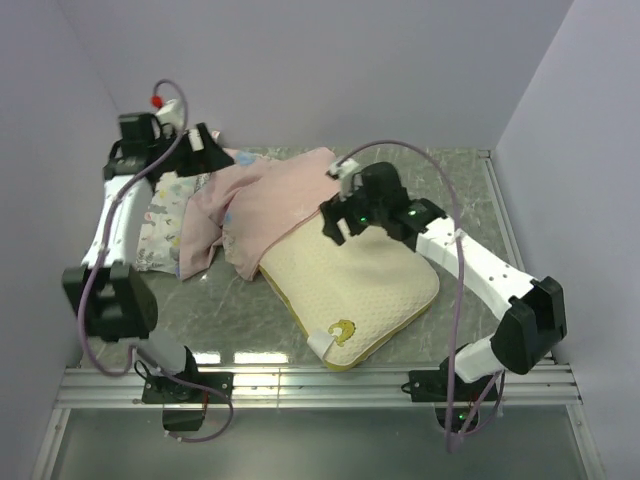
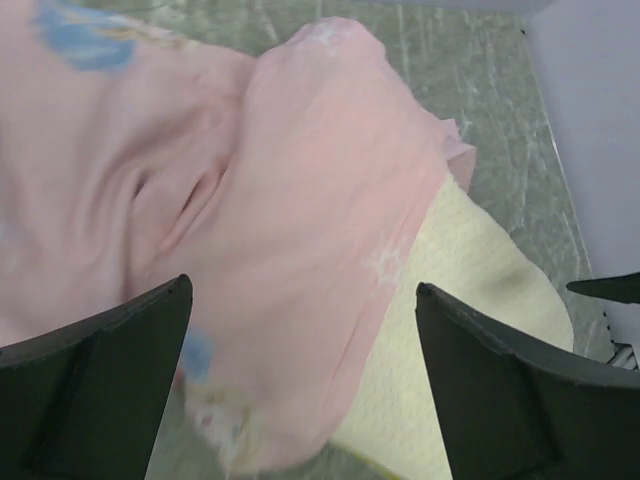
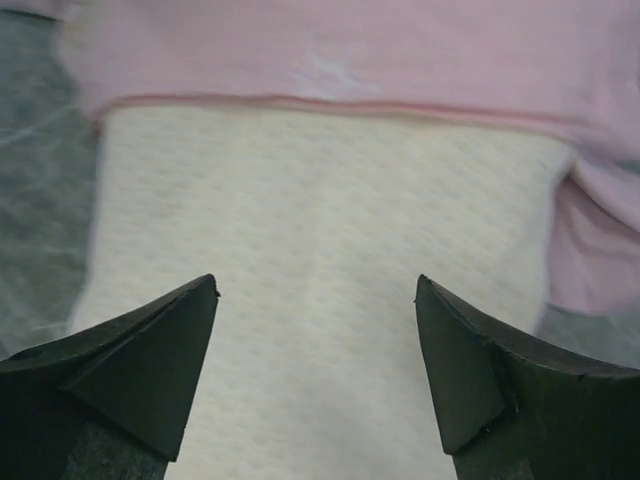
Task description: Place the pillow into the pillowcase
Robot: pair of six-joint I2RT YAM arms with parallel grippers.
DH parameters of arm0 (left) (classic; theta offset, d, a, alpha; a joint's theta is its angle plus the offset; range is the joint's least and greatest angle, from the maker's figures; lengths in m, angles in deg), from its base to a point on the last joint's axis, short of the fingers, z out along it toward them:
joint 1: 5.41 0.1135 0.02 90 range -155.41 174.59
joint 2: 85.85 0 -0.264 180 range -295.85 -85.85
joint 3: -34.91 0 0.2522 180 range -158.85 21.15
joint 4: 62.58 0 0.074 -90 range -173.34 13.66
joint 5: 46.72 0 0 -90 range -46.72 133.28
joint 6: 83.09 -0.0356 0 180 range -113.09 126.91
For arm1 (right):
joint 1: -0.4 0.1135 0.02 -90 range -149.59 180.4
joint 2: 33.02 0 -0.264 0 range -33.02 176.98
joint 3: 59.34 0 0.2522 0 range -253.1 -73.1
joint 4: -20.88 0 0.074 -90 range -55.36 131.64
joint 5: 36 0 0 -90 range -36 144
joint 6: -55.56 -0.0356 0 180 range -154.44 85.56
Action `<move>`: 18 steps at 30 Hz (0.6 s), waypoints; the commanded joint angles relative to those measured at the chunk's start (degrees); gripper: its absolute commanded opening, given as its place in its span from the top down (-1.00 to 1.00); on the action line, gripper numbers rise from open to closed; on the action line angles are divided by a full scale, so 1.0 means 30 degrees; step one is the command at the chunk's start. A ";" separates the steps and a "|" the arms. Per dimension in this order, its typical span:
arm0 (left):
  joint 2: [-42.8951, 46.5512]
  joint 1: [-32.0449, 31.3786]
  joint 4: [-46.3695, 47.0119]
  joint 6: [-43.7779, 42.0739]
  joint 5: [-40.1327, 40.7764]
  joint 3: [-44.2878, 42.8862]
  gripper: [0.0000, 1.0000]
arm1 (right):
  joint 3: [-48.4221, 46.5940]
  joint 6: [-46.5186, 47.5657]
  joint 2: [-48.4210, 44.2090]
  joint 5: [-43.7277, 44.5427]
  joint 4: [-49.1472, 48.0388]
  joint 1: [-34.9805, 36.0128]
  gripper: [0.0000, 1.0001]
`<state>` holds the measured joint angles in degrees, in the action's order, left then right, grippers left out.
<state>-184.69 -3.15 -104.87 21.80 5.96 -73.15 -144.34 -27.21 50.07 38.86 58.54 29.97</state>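
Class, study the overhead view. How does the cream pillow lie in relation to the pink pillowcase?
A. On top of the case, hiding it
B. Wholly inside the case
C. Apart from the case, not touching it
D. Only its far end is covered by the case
D: the pillowcase drapes over only the far end of the pillow, while the near end with the yellow logo lies bare.

nothing actually readable here tbh, no words or numbers anywhere, just a small yellow logo [image 1: 342,329] on the near corner of the pillow [image 1: 375,280], too tiny to make out, faint blurry prints on the pink pillowcase [image 1: 275,195]
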 commanded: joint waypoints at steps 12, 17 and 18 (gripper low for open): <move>0.8014 0.7213 -0.2734 -0.2943 -0.2824 0.7701 -0.99 | -0.6047 -0.2319 0.8218 0.8706 0.4834 1.0827 -0.96; 0.9129 0.7449 -0.2735 -0.3470 -0.2414 0.9400 -0.99 | -0.5230 -0.2349 1.0559 0.9496 0.4632 1.1240 -0.99; 0.9566 0.7420 -0.2648 -0.3558 -0.2442 0.9751 -0.99 | -0.5082 -0.2349 1.0826 0.9527 0.4457 1.1182 -0.99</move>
<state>-160.32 18.88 -113.14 13.69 0.41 -45.37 -159.69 -33.05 80.58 63.63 71.24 64.33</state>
